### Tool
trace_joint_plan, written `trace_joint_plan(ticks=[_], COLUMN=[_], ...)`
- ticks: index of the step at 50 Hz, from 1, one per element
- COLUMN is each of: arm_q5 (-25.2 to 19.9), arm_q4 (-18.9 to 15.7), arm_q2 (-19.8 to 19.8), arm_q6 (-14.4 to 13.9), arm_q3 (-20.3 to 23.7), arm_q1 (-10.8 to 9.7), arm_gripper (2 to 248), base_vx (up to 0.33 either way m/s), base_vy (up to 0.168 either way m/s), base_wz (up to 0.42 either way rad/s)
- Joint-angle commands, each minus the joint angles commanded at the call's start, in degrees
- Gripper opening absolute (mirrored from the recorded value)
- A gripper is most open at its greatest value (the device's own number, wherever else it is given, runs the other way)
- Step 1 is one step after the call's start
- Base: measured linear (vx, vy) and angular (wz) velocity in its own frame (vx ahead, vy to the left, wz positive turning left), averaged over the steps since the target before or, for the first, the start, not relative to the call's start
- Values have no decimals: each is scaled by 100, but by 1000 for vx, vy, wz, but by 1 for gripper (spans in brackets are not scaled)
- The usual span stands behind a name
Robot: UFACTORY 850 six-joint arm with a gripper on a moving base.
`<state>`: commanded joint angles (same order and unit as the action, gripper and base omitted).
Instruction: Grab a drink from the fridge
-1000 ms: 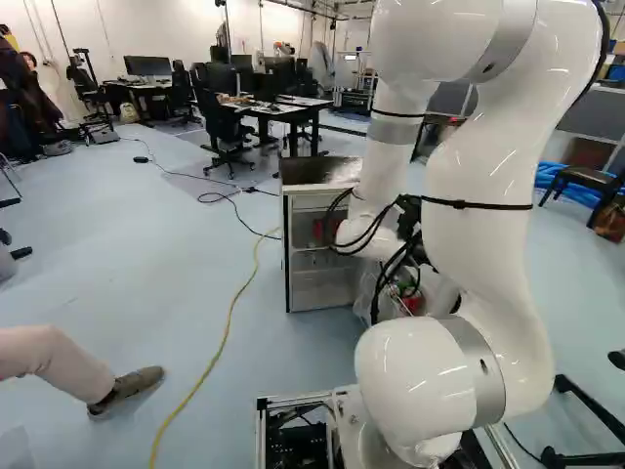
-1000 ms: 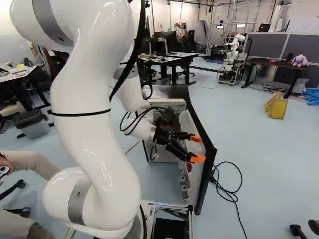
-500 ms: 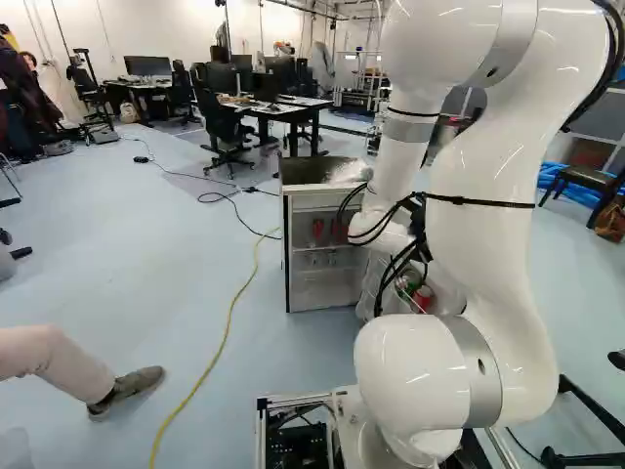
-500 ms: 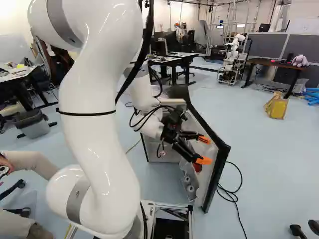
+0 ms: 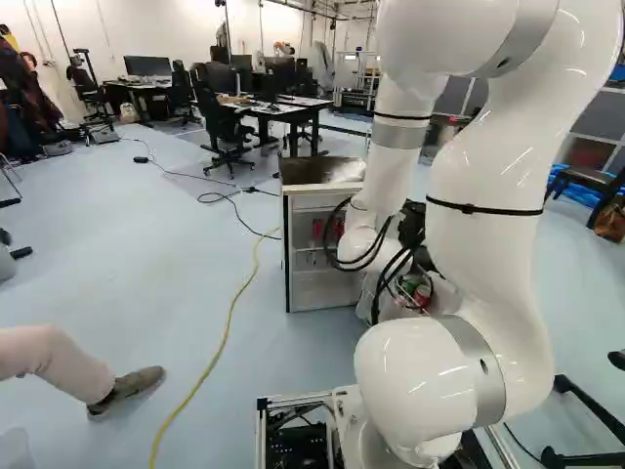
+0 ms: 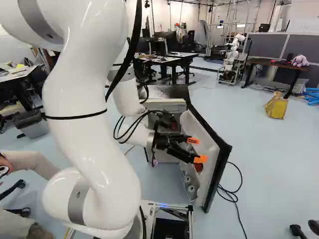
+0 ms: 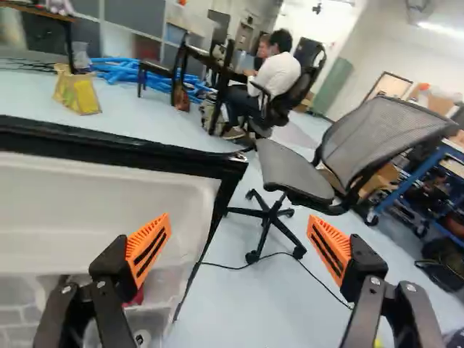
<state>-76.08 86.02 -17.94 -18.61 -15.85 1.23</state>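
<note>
Glossy white jointed arm bent; black two-finger gripper points right in right base view, orange pads wide apart.

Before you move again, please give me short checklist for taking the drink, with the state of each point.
1. Fridge door open: ok, it stands wide open.
2. Gripper open: ok, fingers well apart.
3. Gripper empty: ok, nothing is held.
4. Drink in sight: ok, a red can shows in the door.
5. Drink lined up between the fingers: not ok, the space between them faces past the door's edge.
6. Gripper free of contact with the door: cannot tell.
</note>
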Motion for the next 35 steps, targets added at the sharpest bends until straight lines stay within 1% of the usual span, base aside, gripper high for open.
trace_joint_plan(ticks=[11, 20, 29, 35], arm_q5=[172, 318, 457, 553], arm_q4=[-662, -1215, -1746, -2108], arm_q2=[257, 420, 487, 463], arm_q6=[0, 0, 0, 0], arm_q3=[481, 762, 870, 833], arm_q1=[456, 850, 1186, 1352], arm_gripper=[247, 247, 247, 247], base_vx=[0, 0, 0, 0], base_vy=[0, 0, 0, 0], base_wz=[0, 0, 0, 0])
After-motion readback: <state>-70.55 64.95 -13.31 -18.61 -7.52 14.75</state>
